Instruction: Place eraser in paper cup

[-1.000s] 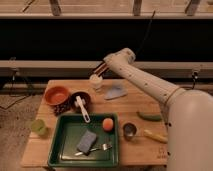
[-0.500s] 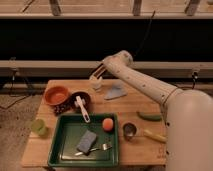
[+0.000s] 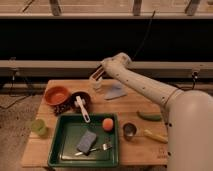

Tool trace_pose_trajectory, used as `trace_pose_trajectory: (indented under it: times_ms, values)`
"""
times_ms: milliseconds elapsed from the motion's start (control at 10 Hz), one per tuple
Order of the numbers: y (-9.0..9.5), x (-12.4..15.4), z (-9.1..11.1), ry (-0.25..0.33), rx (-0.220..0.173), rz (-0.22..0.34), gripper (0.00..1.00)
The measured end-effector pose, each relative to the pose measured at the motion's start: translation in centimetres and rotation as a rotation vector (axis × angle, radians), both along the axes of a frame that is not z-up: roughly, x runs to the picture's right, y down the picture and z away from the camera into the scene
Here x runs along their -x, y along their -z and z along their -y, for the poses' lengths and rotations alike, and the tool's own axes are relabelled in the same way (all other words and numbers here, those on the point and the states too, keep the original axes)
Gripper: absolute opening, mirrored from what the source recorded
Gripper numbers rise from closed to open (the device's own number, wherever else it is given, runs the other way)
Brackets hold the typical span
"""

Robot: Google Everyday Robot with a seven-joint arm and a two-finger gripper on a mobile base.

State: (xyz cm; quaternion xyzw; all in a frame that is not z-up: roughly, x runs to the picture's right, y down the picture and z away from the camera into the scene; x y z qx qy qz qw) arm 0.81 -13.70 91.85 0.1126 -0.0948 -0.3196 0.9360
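Presently, camera view: the gripper (image 3: 96, 76) hangs at the back of the table (image 3: 150, 102), directly above the paper cup (image 3: 97, 87), just left of the pale-blue triangular piece (image 3: 116, 92). Compared with half a second ago it has dipped slightly further toward the cup's rim. This suggests the release step is at hand, with the drop into the cup not yet confirmed. Whether the gripper is clasping anything cannot be told. A dark-and-pale striped shape at its tip cannot be separated from the tool itself. No eraser shows on the table or in the green tray (image 3: 56, 150). The cup's interior is hidden, and its outline is partly masked by the gripper.
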Motion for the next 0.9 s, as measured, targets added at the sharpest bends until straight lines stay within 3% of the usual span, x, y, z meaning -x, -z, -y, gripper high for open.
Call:
trace_pose_trajectory:
  times_ms: [700,900]
  values:
    - [1.2,0.3,-0.9,0.003,-0.012,0.012,0.8]
    - [2.0,0.0,-1.2,-0.011,0.015,0.035,0.8]
